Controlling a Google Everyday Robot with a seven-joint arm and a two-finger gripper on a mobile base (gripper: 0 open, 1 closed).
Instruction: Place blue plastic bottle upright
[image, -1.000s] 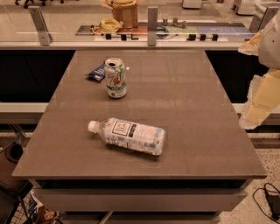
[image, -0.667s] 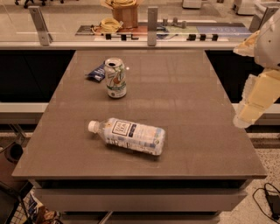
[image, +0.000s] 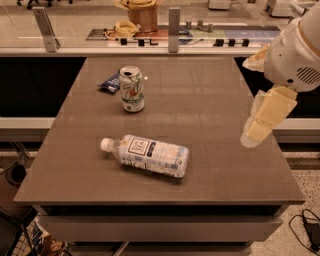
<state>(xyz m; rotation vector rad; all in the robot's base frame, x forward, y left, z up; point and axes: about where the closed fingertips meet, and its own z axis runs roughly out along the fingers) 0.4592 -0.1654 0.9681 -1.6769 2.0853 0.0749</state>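
Note:
The blue plastic bottle (image: 147, 154) lies on its side on the brown table (image: 210, 100), front of centre, with its white cap pointing left. It is clear with a white and pale-blue label and a dark square logo. My gripper (image: 257, 127) hangs at the right side of the table, over its right edge, well to the right of the bottle and apart from it. The arm's white body is at the upper right.
A white-green drink can (image: 132, 89) stands upright behind the bottle, left of centre. A small dark-blue snack wrapper (image: 109, 84) lies just left of the can. A counter with a glass rail and clutter (image: 140, 20) runs behind the table.
My gripper has moved left and a little inward, from beyond the table's right edge to over it. The bottle, can and wrapper have not moved.

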